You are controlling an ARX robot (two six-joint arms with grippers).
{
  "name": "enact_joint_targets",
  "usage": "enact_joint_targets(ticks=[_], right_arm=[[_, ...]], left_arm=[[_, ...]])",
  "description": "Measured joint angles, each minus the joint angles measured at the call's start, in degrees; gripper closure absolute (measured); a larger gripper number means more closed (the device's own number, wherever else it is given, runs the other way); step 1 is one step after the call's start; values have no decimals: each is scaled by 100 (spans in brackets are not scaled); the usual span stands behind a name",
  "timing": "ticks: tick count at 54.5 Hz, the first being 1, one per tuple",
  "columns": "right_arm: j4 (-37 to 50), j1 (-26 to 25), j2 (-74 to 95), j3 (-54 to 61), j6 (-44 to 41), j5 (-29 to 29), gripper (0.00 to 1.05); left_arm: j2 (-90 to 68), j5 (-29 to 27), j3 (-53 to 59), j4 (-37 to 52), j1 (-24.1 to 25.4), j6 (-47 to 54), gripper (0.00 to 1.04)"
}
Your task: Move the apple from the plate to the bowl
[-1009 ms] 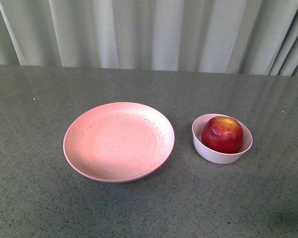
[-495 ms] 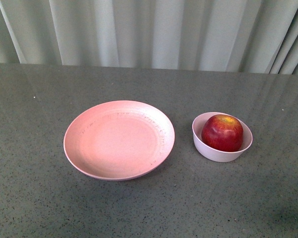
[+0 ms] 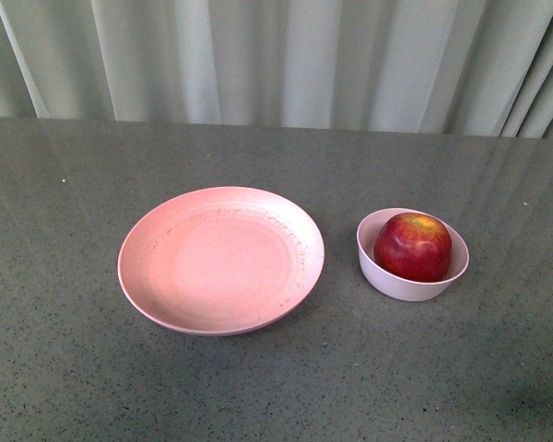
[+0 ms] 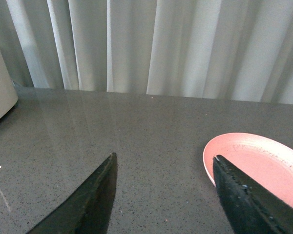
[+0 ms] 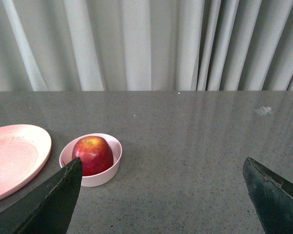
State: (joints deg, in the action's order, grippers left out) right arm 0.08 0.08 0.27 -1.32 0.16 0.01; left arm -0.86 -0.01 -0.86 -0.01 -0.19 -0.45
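The dark-red apple (image 3: 412,246) sits inside the small pale bowl (image 3: 387,276), right of the wide pink plate (image 3: 220,260), which holds nothing. Neither gripper shows in the front view. In the right wrist view my right gripper (image 5: 161,165) is open and empty, well back from the apple (image 5: 93,155) in the bowl (image 5: 107,173); the plate (image 5: 14,158) lies beside it. In the left wrist view my left gripper (image 4: 165,161) is open and empty above bare table, with the plate's rim (image 4: 210,156) by one fingertip.
Everything rests on a grey speckled table (image 3: 442,378). A pale curtain (image 3: 286,60) hangs behind the table's far edge. A white rounded object (image 4: 0,87) stands at the table's side in the left wrist view.
The front view has shifted slightly, so the plate and bowl sit a few pixels higher than a second ago. Nothing on the table has moved.
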Motion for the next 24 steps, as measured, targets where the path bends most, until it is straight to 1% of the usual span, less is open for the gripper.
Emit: enact_joint_targets(ticks=[3,4,9,10,12,24], right_arm=[[0,0,0,0,0,0,9],[0,0,0,0,0,0,9],[0,0,0,0,0,0,9],[0,0,0,0,0,0,9],[0,0,0,0,0,0,9],[0,0,2,0,0,0,9]], left_arm=[[0,0,0,0,0,0,33],[0,0,0,0,0,0,31],[0,0,0,0,0,0,8],[0,0,0,0,0,9,7],[0,0,0,0,0,9,9],[0,0,0,0,0,9,9]])
